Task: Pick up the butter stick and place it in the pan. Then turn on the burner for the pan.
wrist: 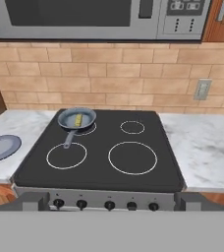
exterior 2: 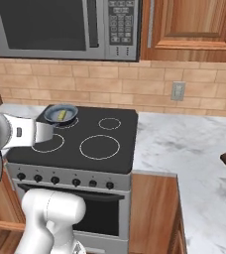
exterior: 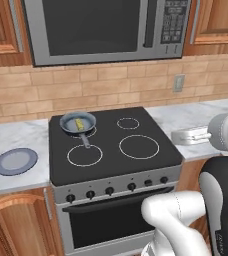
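The pan [exterior: 78, 122] [exterior 2: 61, 113] [wrist: 77, 118] sits on the back-left burner [exterior: 89, 132] [wrist: 87, 130] of the black cooktop, its handle pointing toward the front. The butter stick [exterior: 78, 123] [exterior 2: 61, 115] [wrist: 78, 119] lies inside the pan. The burner's white ring peeks out from under the pan's front edge. My gripper [exterior: 178, 136] [exterior 2: 48, 133] [wrist: 114, 203] hovers in front of the stove at about cooktop height, well back from the pan. Its fingers [wrist: 33, 201] stand wide apart with nothing between them.
A row of dark knobs [exterior: 110, 190] [exterior 2: 55, 180] [wrist: 109, 204] lines the stove front. A blue-grey plate [exterior: 15, 161] [wrist: 0, 146] lies on the left counter. A microwave [exterior: 108, 27] hangs over the stove. Marble counter [exterior 2: 184, 149] stretches to the right.
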